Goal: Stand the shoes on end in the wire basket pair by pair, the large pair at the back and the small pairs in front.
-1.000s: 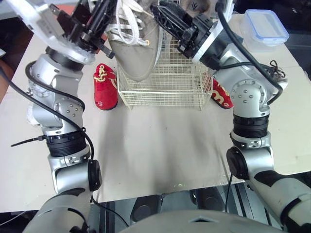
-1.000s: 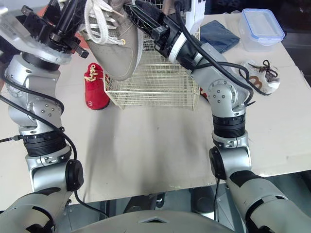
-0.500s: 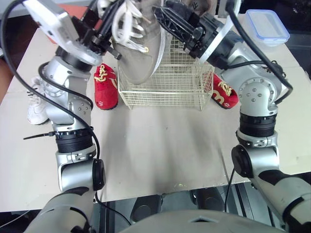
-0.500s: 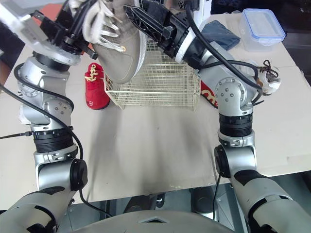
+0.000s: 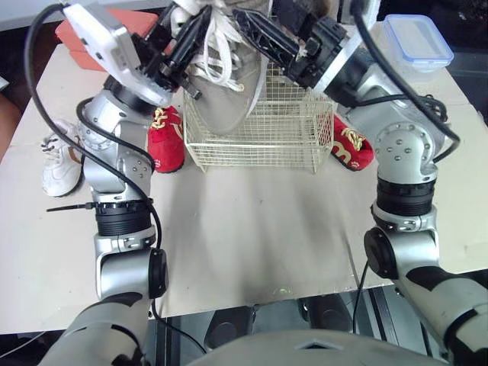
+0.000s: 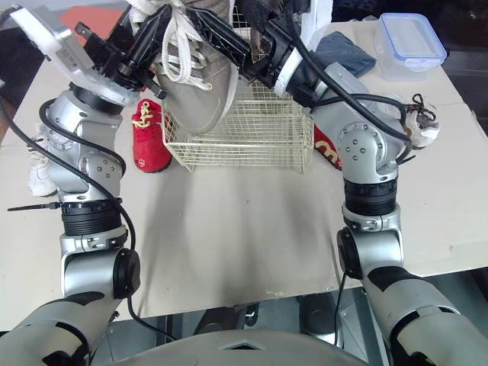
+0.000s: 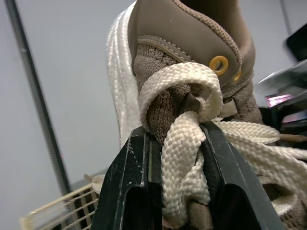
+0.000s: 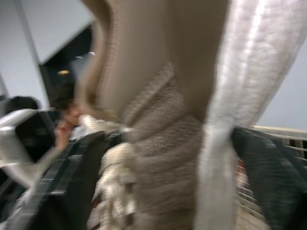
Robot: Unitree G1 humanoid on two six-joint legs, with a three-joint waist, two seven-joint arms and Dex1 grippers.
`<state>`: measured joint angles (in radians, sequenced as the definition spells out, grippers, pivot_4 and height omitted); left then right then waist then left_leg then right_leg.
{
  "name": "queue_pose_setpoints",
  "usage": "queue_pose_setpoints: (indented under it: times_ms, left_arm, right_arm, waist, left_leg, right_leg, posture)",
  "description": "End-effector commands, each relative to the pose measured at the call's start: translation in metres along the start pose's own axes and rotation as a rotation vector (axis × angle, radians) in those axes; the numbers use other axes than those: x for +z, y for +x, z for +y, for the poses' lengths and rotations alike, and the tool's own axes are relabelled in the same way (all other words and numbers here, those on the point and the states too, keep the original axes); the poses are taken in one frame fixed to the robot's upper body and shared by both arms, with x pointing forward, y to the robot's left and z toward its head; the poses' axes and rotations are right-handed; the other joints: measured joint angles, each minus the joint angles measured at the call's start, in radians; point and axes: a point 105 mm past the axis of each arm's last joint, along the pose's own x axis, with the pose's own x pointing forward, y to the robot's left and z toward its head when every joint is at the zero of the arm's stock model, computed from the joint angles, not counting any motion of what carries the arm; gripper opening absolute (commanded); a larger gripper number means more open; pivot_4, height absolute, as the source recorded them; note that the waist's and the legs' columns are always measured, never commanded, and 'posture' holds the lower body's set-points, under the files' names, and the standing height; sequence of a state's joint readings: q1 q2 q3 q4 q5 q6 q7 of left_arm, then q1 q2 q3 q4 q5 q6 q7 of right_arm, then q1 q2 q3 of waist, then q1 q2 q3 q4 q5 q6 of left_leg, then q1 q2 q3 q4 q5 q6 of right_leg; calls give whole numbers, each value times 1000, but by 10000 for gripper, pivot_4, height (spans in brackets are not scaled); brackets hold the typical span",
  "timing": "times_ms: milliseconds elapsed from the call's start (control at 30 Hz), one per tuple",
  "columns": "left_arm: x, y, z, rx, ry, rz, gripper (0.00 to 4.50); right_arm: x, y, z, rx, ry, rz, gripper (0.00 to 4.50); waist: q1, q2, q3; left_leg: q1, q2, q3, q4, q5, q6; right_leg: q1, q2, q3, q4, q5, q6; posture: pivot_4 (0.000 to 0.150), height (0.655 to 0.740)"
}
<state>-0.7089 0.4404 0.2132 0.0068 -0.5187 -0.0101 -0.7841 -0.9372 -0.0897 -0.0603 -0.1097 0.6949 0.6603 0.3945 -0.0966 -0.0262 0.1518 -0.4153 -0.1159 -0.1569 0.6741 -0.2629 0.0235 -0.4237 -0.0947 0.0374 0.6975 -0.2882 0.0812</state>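
Both arms are raised with elbows bent, forearms angling inward to meet high over the middle of the table's point(image 5: 252, 229) far edge. The left gripper point(image 7: 173, 134) is clamped on the laced front of the tan shoe point(image 7: 192, 43). The right gripper point(image 8: 170, 136) is closing around the same shoe's body from the opposite side, one black finger on each flank.

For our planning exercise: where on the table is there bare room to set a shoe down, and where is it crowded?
Free: bare table in front of the wire basket, between the arms. Crowded: the basket's flanks, with left red shoe and right red shoe, and its top, where left gripper holds the tan shoe and right gripper is open around it.
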Motion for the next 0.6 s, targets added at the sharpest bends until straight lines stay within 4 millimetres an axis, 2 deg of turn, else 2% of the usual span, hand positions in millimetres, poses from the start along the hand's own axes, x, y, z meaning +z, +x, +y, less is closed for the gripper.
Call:
queue_pose_setpoints:
  times_ms: [33,167,267,300,433,467,500,533,600]
  left_arm:
    - [25,9,-18,-103,12,-92,6665]
    - [24,6,-18,-105,-19,-74,6665]
    - [23,2,-17,-119,-77,-43,6665]
    - [22,-1,-19,-144,-93,-18,16542]
    - [25,-9,-16,-172,-94,38,34873]
    - [31,-12,-15,-194,-105,42,37137]
    - [36,-14,-15,-211,-112,45,42719]
    - [43,-15,-13,-226,-129,37,44653]
    - [56,-16,-7,-228,-134,12,44653]
  right_arm:
    - [15,7,8,17,-35,-50,21226]
    - [16,7,8,19,-43,-59,4806]
    - [18,6,8,23,-50,-68,956]
    - [19,6,9,26,-51,-72,850]
    - [21,6,10,39,-72,-73,799]
    - [21,5,10,44,-85,-69,799]
    - [20,5,11,47,-93,-67,799]
    - [20,4,11,52,-99,-66,799]
    - [19,3,11,61,-111,-61,799]
  waist:
    - [-1,0,0]
    - [0,0,0]
    - [-1,0,0]
    - [-2,0,0]
    - [-1,0,0]
    - [-2,1,0]
    - [-3,1,0]
    - [-4,1,1]
    - [-4,1,1]
  left_leg:
    - [0,0,0,0,0,0]
    - [0,0,0,0,0,0]
    - [0,0,0,0,0,0]
    - [0,0,0,0,0,0]
    - [0,0,0,0,0,0]
    - [0,0,0,0,0,0]
    - [0,0,0,-1,0,0]
    - [0,0,0,-1,0,0]
    - [0,0,0,-2,0,0]
  right_leg:
    - [0,0,0,0,0,0]
    - [0,0,0,0,0,0]
    - [0,0,0,0,0,0]
    - [0,0,0,0,0,0]
    - [0,0,0,0,0,0]
    - [0,0,0,0,0,0]
    - [0,0,0,0,0,0]
    - [-1,0,0,0,0,0]
    - [-1,0,1,0,0,0]
  posture:
    - [1500,7400]
    - [1500,7400]
    - [1500,7400]
    - [1500,7400]
    - [1500,7400]
    - [1500,7400]
    - [1500,7400]
    - [1500,7400]
    - [1500,7400]
